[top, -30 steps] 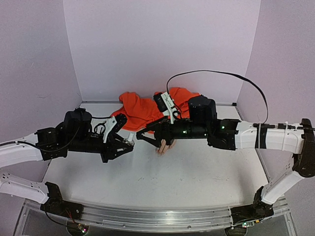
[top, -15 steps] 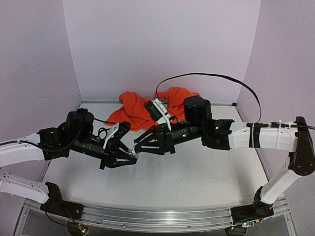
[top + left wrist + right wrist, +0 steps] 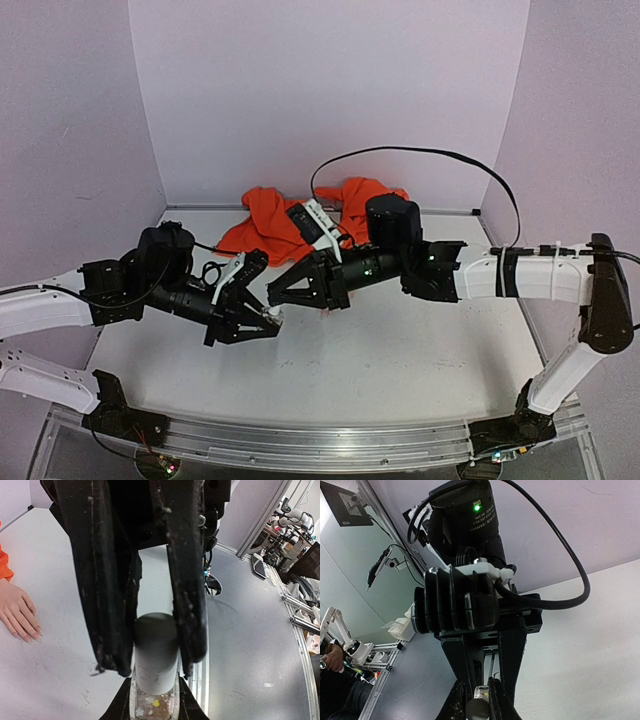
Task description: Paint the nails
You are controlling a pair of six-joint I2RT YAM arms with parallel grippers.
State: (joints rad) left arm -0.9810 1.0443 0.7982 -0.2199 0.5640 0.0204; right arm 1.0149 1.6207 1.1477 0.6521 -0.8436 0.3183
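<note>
- Lilac walls [image 3: 330, 90], white table [image 3: 400, 345]. Is the left gripper [image 3: 262, 322] holding something?
- Yep, it's clamped on a little glitter bottle [image 3: 154, 707]. The right gripper [image 3: 272, 297] is pinched tight on its grey cap [image 3: 156, 650]. The nails [image 3: 30, 636] lie flat on the table just right of the bottle, not touching it, with the orange sleeve [image 3: 270, 225] farther back.

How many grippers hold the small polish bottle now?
2. The left gripper is shut on the polish bottle just below the cap; the right gripper, facing it, grips the grey cap.
</note>
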